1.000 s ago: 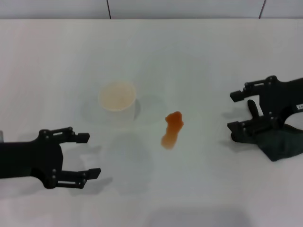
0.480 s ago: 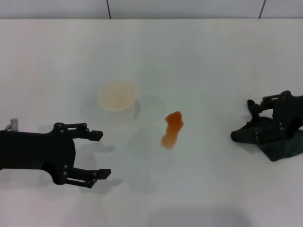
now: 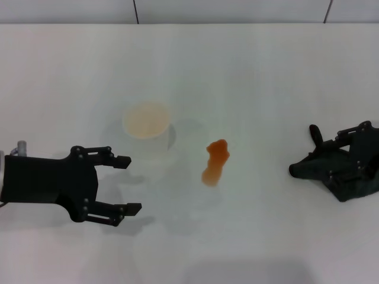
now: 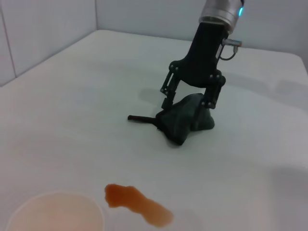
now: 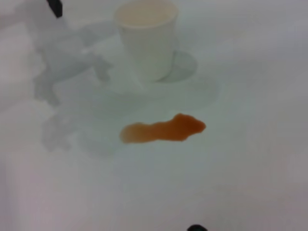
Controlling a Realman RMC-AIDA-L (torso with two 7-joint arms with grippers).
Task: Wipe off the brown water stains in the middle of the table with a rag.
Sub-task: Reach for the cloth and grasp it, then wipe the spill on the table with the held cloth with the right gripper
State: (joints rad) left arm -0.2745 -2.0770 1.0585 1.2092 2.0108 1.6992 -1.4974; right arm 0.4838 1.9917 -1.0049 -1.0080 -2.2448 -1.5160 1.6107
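Note:
The brown water stains (image 3: 215, 163) lie as one orange-brown blotch in the middle of the white table (image 3: 237, 71); the blotch also shows in the left wrist view (image 4: 138, 204) and the right wrist view (image 5: 163, 130). At the right edge lies the dark rag (image 3: 355, 186), bunched into a peak (image 4: 185, 120). My right gripper (image 3: 334, 157) stands over it with its fingers open. My left gripper (image 3: 130, 183) is open at the front left, nothing between its fingers.
A white paper cup (image 3: 146, 121) stands upright just left of the blotch and behind the left gripper, close to the stain (image 5: 147, 38). A thin dark strip of the rag (image 4: 139, 118) lies flat on the table beside the bunched cloth.
The right gripper has lowered onto the rag, its fingers still open. The left gripper has slid right, toward the middle of the table, staying open.

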